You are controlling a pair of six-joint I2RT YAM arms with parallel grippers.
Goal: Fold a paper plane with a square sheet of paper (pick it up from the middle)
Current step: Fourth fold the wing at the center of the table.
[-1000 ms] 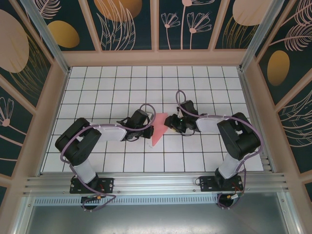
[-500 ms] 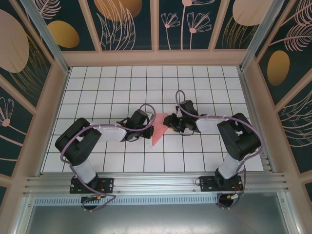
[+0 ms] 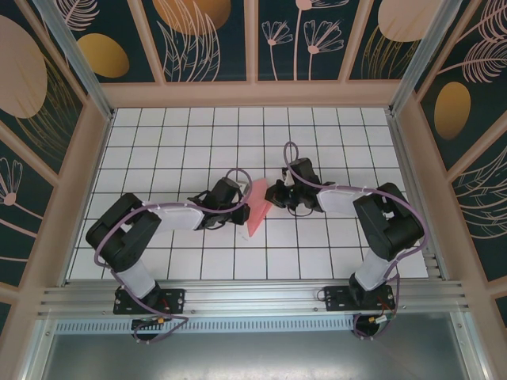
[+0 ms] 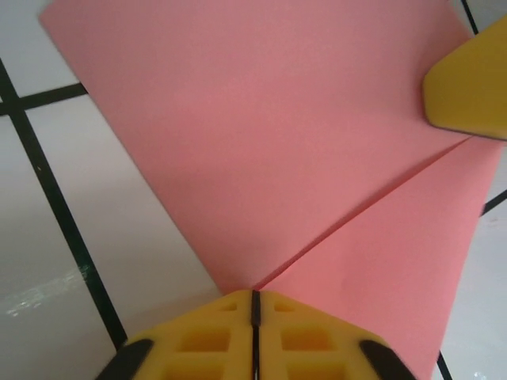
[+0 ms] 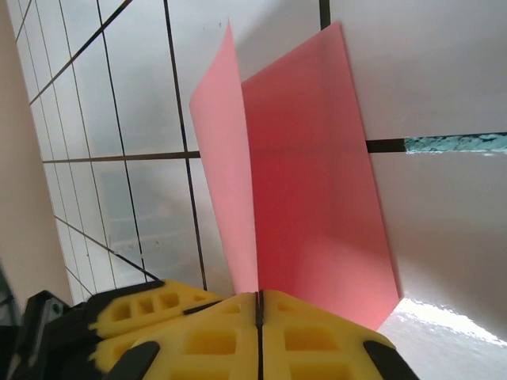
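Observation:
The square sheet of paper now lies folded into a salmon-pink paper plane (image 3: 256,209), a narrow triangle with a centre crease, on the white grid table (image 3: 198,134) between both arms. My left gripper (image 3: 245,207) is at its left edge. In the left wrist view the jaws of the left gripper (image 4: 254,294) are together where the crease of the plane (image 4: 261,134) ends. My right gripper (image 3: 270,197) is shut on the right side. In the right wrist view the right gripper (image 5: 259,295) pinches the fold, and the two flaps of the plane (image 5: 317,182) stand up from the table.
A yellow right finger (image 4: 469,87) rests on the paper's far corner in the left wrist view. The left gripper's yellow fingers (image 5: 150,305) sit close beside the right jaws. Patterned walls (image 3: 253,39) enclose the table on three sides.
The right gripper has shut on the paper and shifted slightly left. The plane's right flap has risen, so the shape looks narrower from above. The left arm has barely moved.

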